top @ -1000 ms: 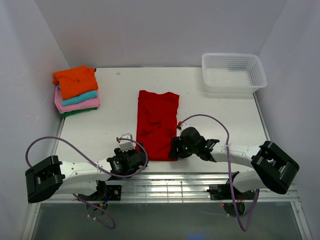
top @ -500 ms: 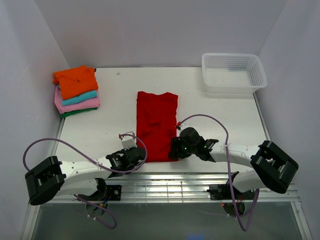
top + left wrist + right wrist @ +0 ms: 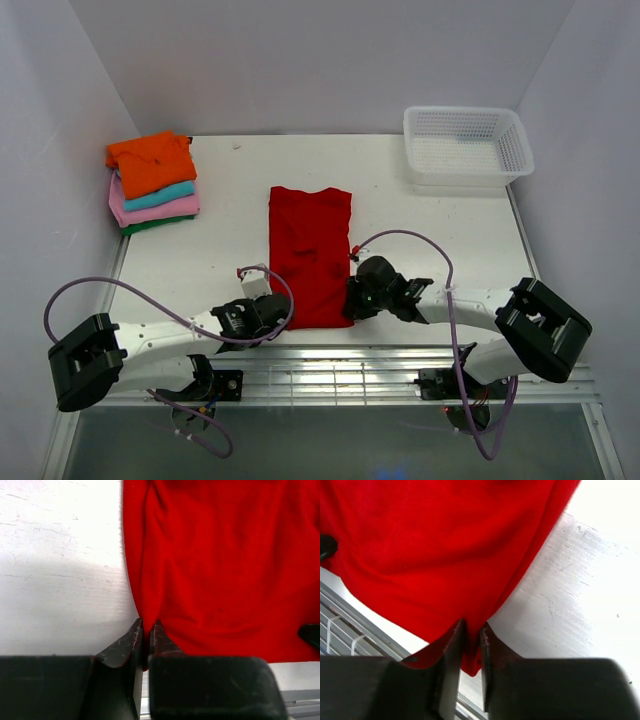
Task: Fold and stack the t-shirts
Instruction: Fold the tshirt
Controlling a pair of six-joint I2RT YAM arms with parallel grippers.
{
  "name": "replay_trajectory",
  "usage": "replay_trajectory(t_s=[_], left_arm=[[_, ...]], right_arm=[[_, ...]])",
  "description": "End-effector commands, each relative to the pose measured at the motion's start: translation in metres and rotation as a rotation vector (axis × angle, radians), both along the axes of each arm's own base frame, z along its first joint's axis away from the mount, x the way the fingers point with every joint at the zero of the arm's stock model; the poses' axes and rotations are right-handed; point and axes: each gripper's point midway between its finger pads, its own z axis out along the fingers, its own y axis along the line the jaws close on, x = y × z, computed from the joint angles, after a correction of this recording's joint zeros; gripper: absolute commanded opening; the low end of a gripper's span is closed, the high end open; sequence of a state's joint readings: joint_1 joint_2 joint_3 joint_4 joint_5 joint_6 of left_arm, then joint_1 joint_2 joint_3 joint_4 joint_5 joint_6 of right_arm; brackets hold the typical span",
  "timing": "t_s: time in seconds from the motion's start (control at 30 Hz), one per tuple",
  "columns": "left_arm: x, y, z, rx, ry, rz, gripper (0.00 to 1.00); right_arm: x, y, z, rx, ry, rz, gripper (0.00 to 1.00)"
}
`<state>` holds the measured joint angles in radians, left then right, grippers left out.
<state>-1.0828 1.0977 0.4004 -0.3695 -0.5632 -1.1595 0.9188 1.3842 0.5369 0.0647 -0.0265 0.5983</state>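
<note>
Fingers of both arms clamp the near corners of the narrow, creased red t-shirt.

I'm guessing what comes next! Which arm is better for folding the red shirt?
Probably both together: the left claw pinches the red shirt at its near left corner, the right claw at its near right corner.

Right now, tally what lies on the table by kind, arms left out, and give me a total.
T-shirts: 5 (red t-shirt lying flat; orange t-shirt, teal t-shirt, pink t-shirt and dark green t-shirt in one stack)
Baskets: 1 (white mesh basket)
Total: 6
</note>
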Motion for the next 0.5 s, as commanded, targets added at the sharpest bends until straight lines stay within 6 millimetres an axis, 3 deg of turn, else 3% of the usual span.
replay_trajectory(t_s=[0.0,0.07,0.13,0.3,0.47], left_arm=[[-0.01,0.013,-0.007,0.07,0.049,0.0,0.1],[-0.012,0.016,-0.011,0.077,0.064,0.005,0.0],[-0.014,0.017,-0.015,0.087,0.076,0.007,0.0],[-0.015,0.011,-0.013,0.077,0.083,-0.013,0.0],[-0.028,-0.001,-0.014,0.062,0.109,-0.068,0.0]], right_arm=[[0.0,0.002,-0.002,-0.02,0.009,-0.003,0.22],[-0.001,0.001,-0.004,-0.026,0.014,0.0,0.16],[-0.002,0.001,-0.006,-0.031,0.019,-0.001,0.08],[-0.002,0.0,0.007,-0.03,-0.011,-0.01,0.08],[-0.018,-0.015,0.006,-0.07,0.008,-0.018,0.08]])
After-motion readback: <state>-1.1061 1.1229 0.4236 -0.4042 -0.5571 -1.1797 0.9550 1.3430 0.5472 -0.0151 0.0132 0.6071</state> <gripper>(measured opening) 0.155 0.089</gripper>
